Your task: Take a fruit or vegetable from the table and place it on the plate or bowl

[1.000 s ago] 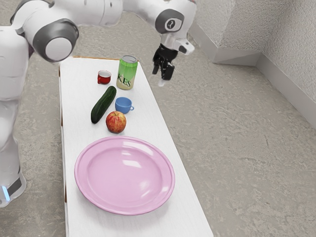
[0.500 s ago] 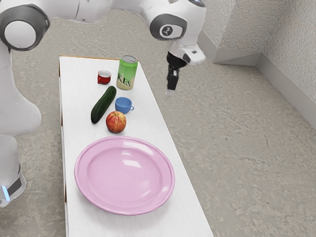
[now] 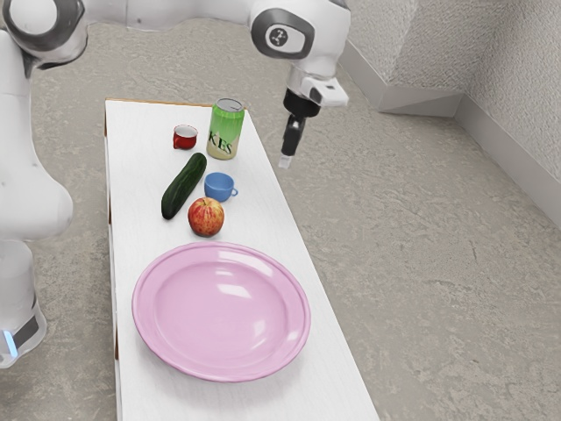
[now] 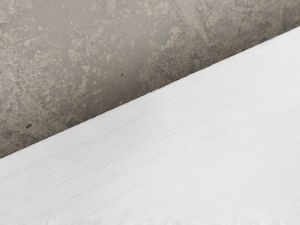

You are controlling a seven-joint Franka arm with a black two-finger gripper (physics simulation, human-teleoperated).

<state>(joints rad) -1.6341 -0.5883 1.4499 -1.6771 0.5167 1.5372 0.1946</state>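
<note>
A red apple (image 3: 206, 217) rests on the white table (image 3: 263, 210), just beyond the rim of the large pink plate (image 3: 221, 310). A dark green cucumber (image 3: 183, 185) lies at an angle a little farther back, to the apple's left in the exterior view. My gripper (image 3: 287, 149) hangs pointing down over the table's far-side edge, to the right of the green can (image 3: 226, 129) and well above and away from the apple. I see it edge-on, with nothing in it. Under my hand, the wrist view shows the white table (image 4: 187, 159) edge.
A blue cup (image 3: 219, 186) stands to the right of the cucumber, just behind the apple, and a small red cup (image 3: 185, 137) sits left of the can. Grey floor (image 3: 421, 228) lies to the exterior view's right of the table, also seen as floor (image 4: 93, 51) past the edge.
My hand has turned and the gripper has drifted down and toward the exterior view's left, from beside the table to above its edge. Nothing on the table has moved.
</note>
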